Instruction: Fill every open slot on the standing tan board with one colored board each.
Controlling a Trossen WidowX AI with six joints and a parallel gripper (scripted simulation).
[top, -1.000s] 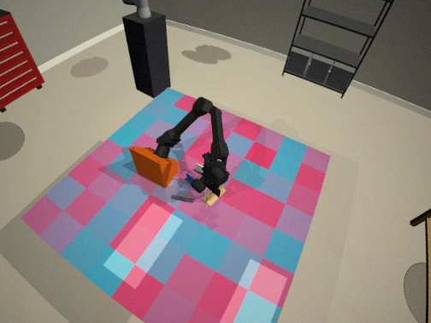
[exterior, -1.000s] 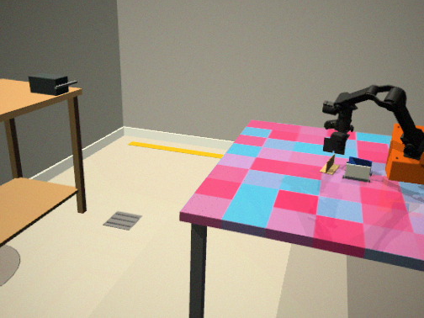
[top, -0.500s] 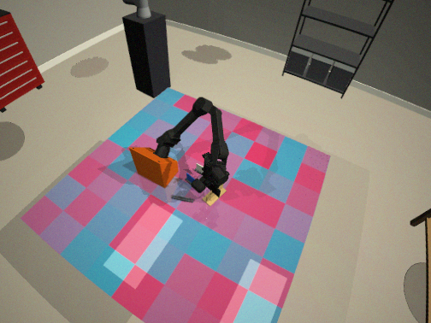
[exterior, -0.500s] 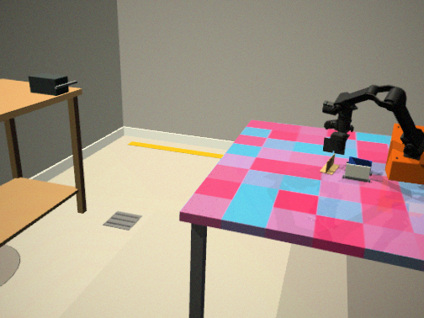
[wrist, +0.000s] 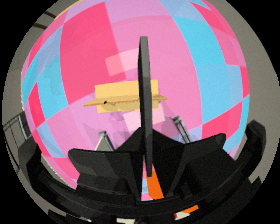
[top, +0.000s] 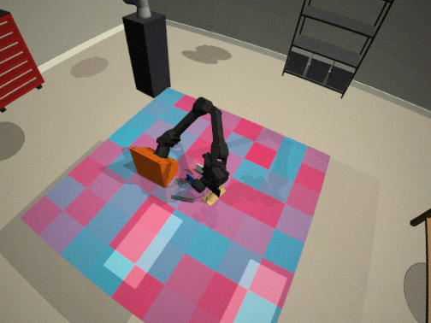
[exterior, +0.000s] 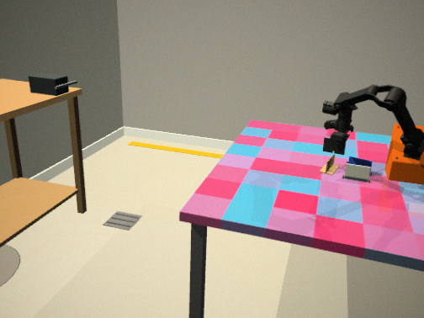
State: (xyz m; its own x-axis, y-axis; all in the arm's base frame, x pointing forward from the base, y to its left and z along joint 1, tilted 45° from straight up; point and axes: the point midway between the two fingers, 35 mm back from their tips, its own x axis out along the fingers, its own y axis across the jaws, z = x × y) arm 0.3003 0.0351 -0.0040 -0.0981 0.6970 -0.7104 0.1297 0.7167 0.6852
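Dark board (top: 216, 192) (exterior: 332, 145) (wrist: 144, 85) is clamped in gripper (top: 210, 185) (exterior: 339, 141) (wrist: 145, 145) jaws, crosswise above tan board (top: 222, 190) (exterior: 331, 163) (wrist: 120, 102), prob. for slot alignment. Notch can't be seen.

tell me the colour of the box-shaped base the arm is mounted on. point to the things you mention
Orange (top: 147, 168) (exterior: 404, 169); it shows best in the top view.

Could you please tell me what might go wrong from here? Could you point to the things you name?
The black board (exterior: 333, 145) (wrist: 144, 75) hangs above the upright tan board (exterior: 331, 163) (wrist: 125, 102); if its notch, hidden in these views, misses a slot, it could jam. The tan board's stand (top: 209, 199) (exterior: 325, 172) (wrist: 120, 89) is small, so an off-centre push might tip it.
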